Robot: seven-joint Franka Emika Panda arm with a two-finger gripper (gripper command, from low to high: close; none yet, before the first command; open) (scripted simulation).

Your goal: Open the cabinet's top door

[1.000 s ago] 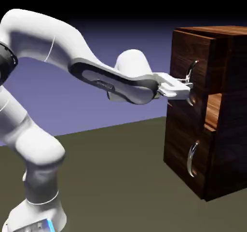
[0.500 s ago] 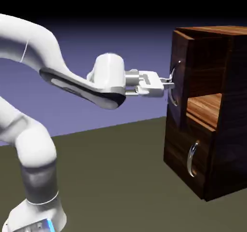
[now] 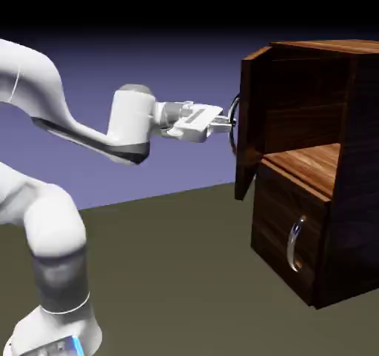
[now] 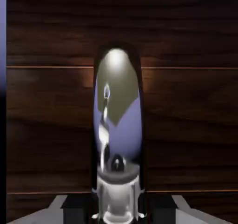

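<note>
At the door's handle [image 3: 234,123]: gripper [image 3: 227,124], clamped on the bar, one finger to each side of it. The hand view shows the bar running between the finger tips, its curved metal large and mirror-bright, the arm reflected in it. Grip point in the exterior view: about midway along the bar.

Just beyond the handle: door [image 3: 252,125], the upper panel, swung out from the cabinet [image 3: 297,225] on the side toward the exterior view's left. It stands wide of the cabinet's front, hinged at the far front edge. Behind it, the cabinet's upper compartment lies exposed, with the shelf [image 3: 307,164] at its floor.

Below the shelf: lower panel [image 3: 277,206], flush with the cabinet's front, its own handle [image 3: 296,243] untouched.

On the other side of the grip from the cabinet: arm [image 3: 129,125], bent, wrist roughly level with the cabinet's upper compartment.

Step in hand: pulling the door open. Judged well along; the opening is already broad, perhaps enough to count as open.

Next move, if more swing is wanted: keep the grip and carry the handle round the hinge in an arc, away from the cabinet's mouth, turning the wrist with the panel. A straight pull would probably load the hinge or let the smooth bar slip between the fingers. If the angle suffices: stop, part the fingers, back straight off the handle so as not to nudge the door toward the cabinet.
</note>
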